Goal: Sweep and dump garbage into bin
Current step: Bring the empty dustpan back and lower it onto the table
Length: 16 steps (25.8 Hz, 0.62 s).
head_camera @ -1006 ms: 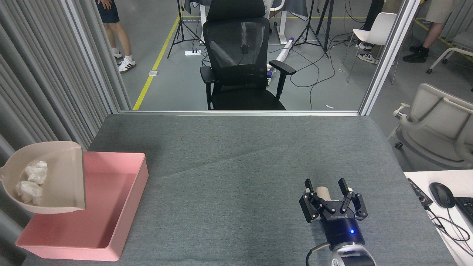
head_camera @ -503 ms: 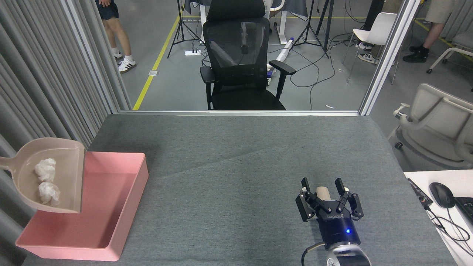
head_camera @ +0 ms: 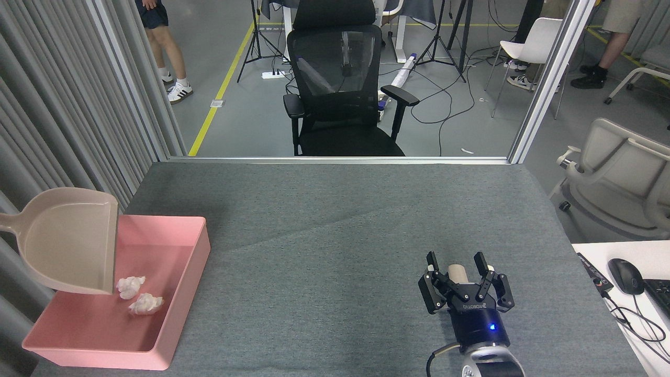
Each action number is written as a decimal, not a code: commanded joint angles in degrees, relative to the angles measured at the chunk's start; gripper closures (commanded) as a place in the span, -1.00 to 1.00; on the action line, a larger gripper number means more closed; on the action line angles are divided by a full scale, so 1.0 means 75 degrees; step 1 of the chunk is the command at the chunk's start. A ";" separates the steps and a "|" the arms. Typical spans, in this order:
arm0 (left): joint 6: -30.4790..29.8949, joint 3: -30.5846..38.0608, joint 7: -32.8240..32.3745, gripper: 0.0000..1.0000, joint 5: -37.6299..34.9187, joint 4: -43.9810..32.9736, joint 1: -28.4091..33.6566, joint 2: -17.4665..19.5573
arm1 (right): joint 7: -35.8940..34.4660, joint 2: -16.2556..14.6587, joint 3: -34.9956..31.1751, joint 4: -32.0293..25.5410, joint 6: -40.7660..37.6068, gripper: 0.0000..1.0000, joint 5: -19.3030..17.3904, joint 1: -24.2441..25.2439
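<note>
Now both wads lie inside the bin while our right gripper is open above a beige object on the table.

Our right gripper (head_camera: 459, 268) has its two black fingers (head_camera: 432, 260) wide open above one beige object (head_camera: 459, 273) on the grey table (head_camera: 335, 235); the writing on the gripper's body reads upside down and looks like ROBOTIQ, though it is small. Our left gripper is out of sight beyond the left edge. We count two pieces of garbage (head_camera: 138, 296), white and crumpled, lying just beside each other on the floor of the one pink bin (head_camera: 180, 314), in its right half. The bin sits at the table's near left corner, its long axis running from us away. One beige dustpan (head_camera: 73, 238) hangs tilted over the bin's left side, mouth pointing right and down, handle running off leftwards.
</note>
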 commanded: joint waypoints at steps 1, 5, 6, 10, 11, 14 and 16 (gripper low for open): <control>0.0727 0.0006 -0.0394 0.85 0.1276 -0.0418 -0.0004 -0.0104 | 0.0002 -0.0053 -0.0001 0.0008 -0.0008 -0.98 0.0001 0.0000; 0.1453 -0.0088 -0.0464 0.84 0.1955 -0.2011 0.0124 -0.1030 | 0.0002 -0.0147 -0.0001 -0.0004 -0.0008 -0.98 0.0001 0.0000; 0.1676 -0.0123 -0.0476 0.84 0.1979 -0.2515 0.0335 -0.1428 | 0.0002 -0.0182 -0.0001 -0.0004 -0.0008 -0.98 0.0001 0.0000; 0.2977 -0.0170 -0.0382 0.84 0.1956 -0.4753 0.1378 -0.3396 | 0.0002 -0.0463 -0.0012 0.0008 -0.0020 -0.98 -0.0057 0.0000; 0.3070 -0.0228 -0.0358 0.84 0.1838 -0.5105 0.1531 -0.3994 | 0.0002 -0.0522 -0.0024 0.0008 -0.0020 -0.98 -0.0069 0.0000; 0.3059 -0.0486 -0.0382 0.84 0.1053 -0.5445 0.1718 -0.5085 | 0.0025 -0.0651 -0.0059 0.0020 -0.0020 -0.98 -0.0092 -0.0024; 0.2719 -0.1037 -0.0335 0.84 0.0807 -0.5492 0.2046 -0.5249 | 0.0025 -0.0674 -0.0059 0.0043 -0.0020 -0.98 -0.0092 -0.0036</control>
